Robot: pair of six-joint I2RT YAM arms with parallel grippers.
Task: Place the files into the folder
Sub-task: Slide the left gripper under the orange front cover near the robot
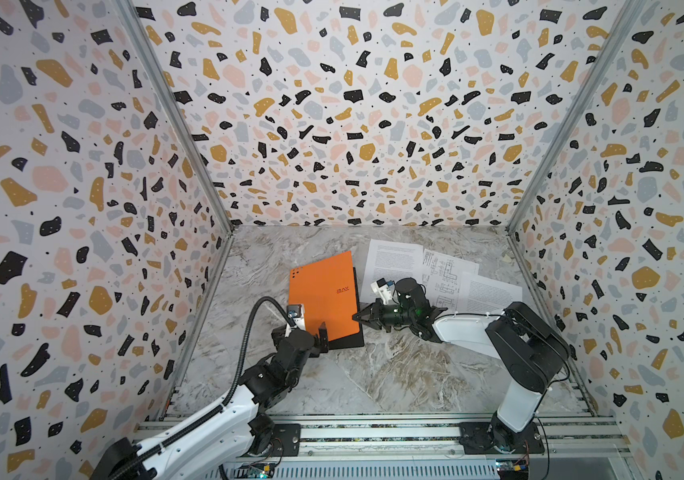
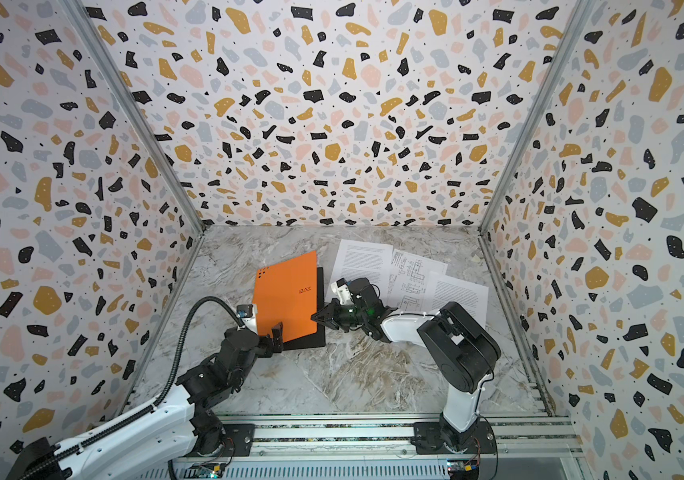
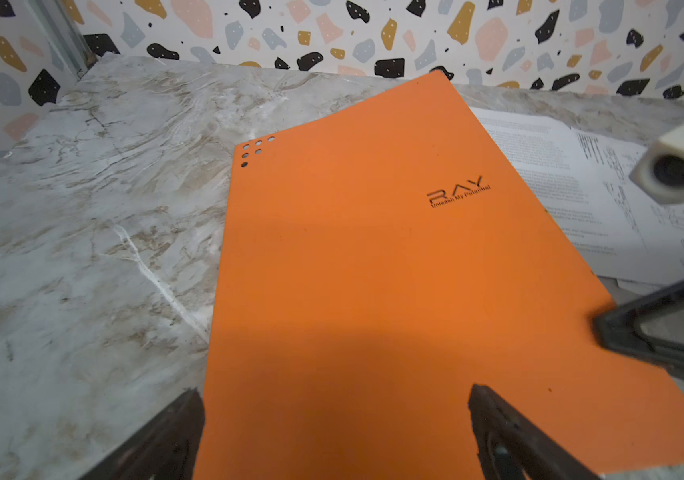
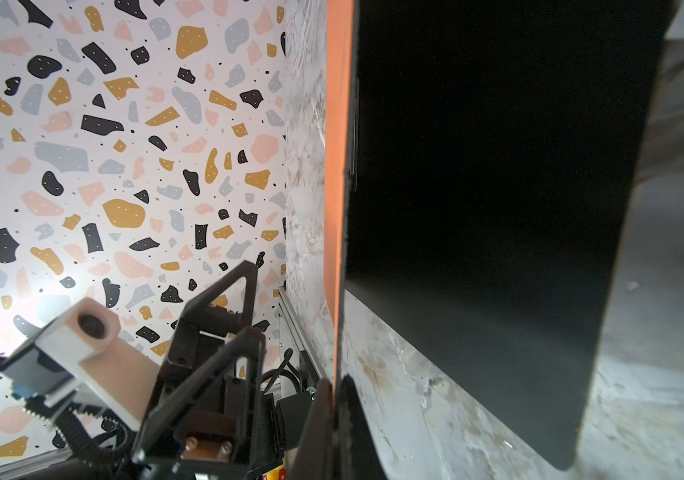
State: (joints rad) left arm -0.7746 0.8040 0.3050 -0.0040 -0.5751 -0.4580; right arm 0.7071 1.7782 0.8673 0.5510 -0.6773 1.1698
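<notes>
The folder (image 1: pixel 323 291) (image 2: pixel 286 299) lies left of centre on the marble table, partly opened. Its orange cover (image 3: pixel 373 291) is lifted off the black back panel (image 4: pixel 498 208), which lies flat. My right gripper (image 1: pixel 354 318) (image 2: pixel 314 318) (image 4: pixel 334 386) is shut on the cover's right edge (image 4: pixel 336 166). My left gripper (image 1: pixel 309 332) (image 2: pixel 263 332) (image 3: pixel 334 392) stands open at the cover's near left corner, gripping nothing. The files, three white sheets (image 1: pixel 392 266) (image 1: pixel 444 274) (image 1: pixel 485 295), lie overlapping on the table right of the folder, partly hidden by my right arm.
Patterned walls (image 1: pixel 82 208) close the table in at left, back and right. A metal rail (image 1: pixel 373 432) holding both arm bases runs along the front. Bare marble (image 1: pixel 373 374) lies between the folder and that rail.
</notes>
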